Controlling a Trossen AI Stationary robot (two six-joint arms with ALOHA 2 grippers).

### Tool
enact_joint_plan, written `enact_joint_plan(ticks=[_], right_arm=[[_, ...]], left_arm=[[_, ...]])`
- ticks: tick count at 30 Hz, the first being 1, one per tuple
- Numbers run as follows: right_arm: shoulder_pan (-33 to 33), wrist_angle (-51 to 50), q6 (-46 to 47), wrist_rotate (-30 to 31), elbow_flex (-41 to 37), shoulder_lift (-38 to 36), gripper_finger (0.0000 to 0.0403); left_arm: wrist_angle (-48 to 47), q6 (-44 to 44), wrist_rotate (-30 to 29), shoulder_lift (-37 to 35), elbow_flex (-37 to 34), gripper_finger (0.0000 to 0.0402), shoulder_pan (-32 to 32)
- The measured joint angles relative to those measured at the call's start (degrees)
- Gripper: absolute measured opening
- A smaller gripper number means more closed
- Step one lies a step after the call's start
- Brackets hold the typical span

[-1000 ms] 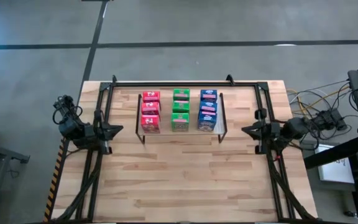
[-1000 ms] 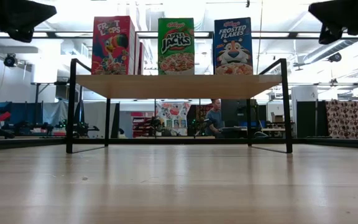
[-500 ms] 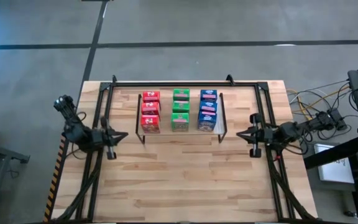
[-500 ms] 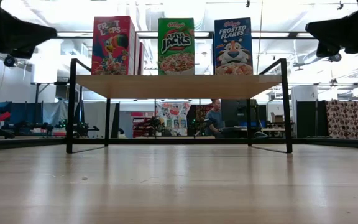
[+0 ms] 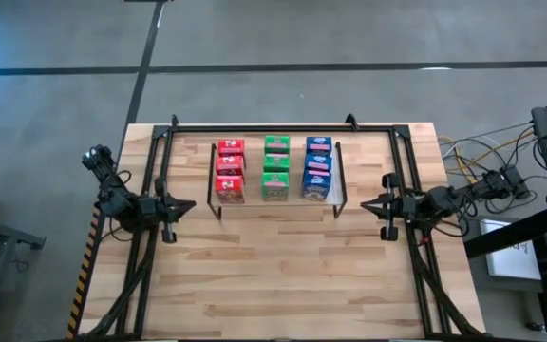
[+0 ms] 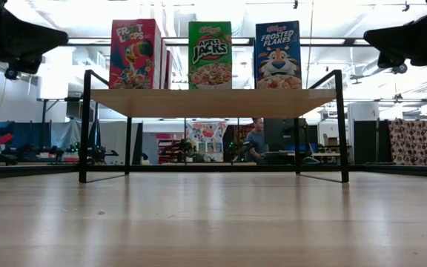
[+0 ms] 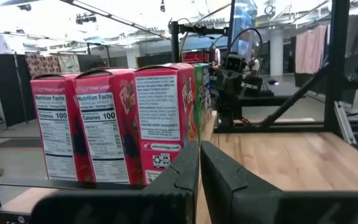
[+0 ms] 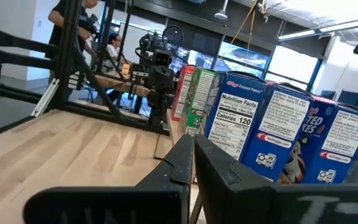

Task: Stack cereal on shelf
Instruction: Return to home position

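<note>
Left gripper point(image 5: 173, 210) and right gripper point(image 5: 380, 206) are hanging empty, fingers pressed together, flanking the shelf point(image 5: 341, 186); cereal point(image 5: 275, 169) is standing between them. Homing well probably means pulling straight away, avoiding the shelf's wire frame.

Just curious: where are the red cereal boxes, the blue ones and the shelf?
red cereal boxes point(image 5: 230, 170): high view, middle box's top.
blue cereal boxes point(image 5: 318, 169): high view, middle box's top.
shelf point(image 6: 212, 104): low view, wooden front edge.
</note>
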Motion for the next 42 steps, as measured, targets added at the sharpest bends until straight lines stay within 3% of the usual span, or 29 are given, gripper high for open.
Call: enact_joint_plan(ticks=[15,42], right_arm=[[0.00,-0.01,6.28,0.00,-0.02,0.00,0.0009],[0.00,-0.01,6.21,0.00,-0.02,0.00,0.0009]], left_arm=[[-0.33,0.63,0.04,0.14,0.04,0.0000,0.00],[-0.33,0.65,0.05,0.14,0.09,0.0000,0.00]])
